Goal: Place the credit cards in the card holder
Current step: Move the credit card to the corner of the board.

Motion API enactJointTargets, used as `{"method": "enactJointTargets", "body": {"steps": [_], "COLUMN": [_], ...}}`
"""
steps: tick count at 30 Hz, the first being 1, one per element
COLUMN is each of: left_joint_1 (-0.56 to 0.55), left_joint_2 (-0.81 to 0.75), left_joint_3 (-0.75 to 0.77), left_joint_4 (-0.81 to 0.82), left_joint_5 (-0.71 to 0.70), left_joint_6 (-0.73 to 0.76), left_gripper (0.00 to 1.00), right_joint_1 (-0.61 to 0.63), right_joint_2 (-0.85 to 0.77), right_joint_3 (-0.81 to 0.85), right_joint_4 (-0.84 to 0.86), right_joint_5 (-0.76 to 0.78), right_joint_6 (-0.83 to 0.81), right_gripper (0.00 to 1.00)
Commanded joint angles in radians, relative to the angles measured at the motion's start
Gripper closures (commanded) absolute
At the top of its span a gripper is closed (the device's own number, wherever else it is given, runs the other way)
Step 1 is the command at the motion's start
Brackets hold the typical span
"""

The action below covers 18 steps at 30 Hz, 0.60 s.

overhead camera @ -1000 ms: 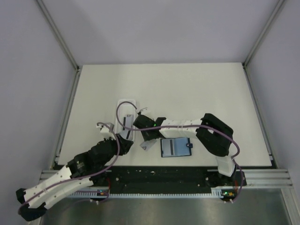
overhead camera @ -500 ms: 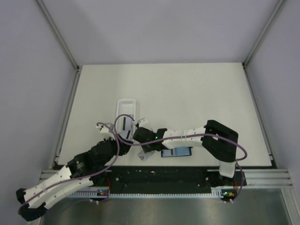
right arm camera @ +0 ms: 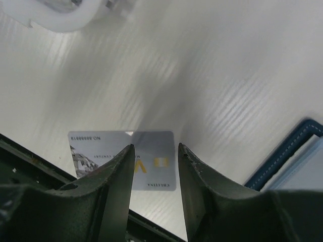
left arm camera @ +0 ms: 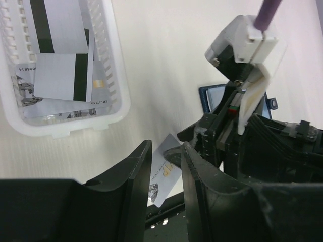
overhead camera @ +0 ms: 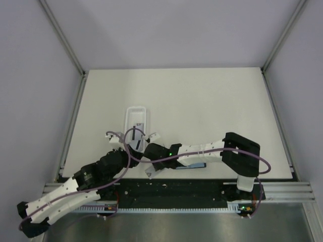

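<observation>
The table (right arm camera: pixel 212 75) is recorded as white and matt, with a fine streaked grain. The tray (left arm camera: pixel 118 96) is of white plastic with slotted walls. The card (right arm camera: pixel 154 161) lying near the tray is smooth and faintly glossy. The card holder (right arm camera: pixel 285 151) is edged in stitched, leather-like navy material.

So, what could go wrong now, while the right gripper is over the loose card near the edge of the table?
1. The loose card lies flat on the table, close to its near edge. The open right gripper may push it over that edge instead of lifting it.
2. The left gripper, also open, hangs close beside the right one and points at the same card; the two may bump.
</observation>
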State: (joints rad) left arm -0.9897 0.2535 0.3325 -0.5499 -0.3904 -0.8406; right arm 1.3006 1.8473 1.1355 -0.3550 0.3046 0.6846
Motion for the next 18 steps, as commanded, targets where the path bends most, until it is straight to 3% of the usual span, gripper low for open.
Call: {"method": "enactJointTargets", "body": {"steps": [1,10,13,17,18], "left_joint_1": [0.003,0.003,0.002,0.002,0.002], "left_joint_2": [0.052,0.158,0.196,0.268,0.286], "left_joint_3": [-0.006,-0.006,-0.024,-0.073,-0.082], "left_joint_4": [0.031,0.073,0.087,0.123,0.131], "left_joint_5": [0.033,0.062,0.079,0.107,0.108], "left_joint_6": [-0.017,-0.023,-0.032,-0.061,-0.072], "left_gripper": [0.65,0.68,0.79,1.00,1.00], "right_joint_1": [0.019,-0.004,-0.004,-0.006,-0.006], "right_joint_2": [-0.072,-0.325,-0.422,-0.534,-0.568], "right_joint_3": [-0.101,-0.141,-0.187,-0.253,-0.273], "right_joint_4": [-0.064,0.048,0.065,0.065,0.067], "right_joint_5": [0.007,0.057,0.041,0.018,0.013], "right_joint_6": [0.058,0.078,0.089,0.112,0.116], "right_gripper": [0.59,0.57,0.57,0.60,0.62]}}
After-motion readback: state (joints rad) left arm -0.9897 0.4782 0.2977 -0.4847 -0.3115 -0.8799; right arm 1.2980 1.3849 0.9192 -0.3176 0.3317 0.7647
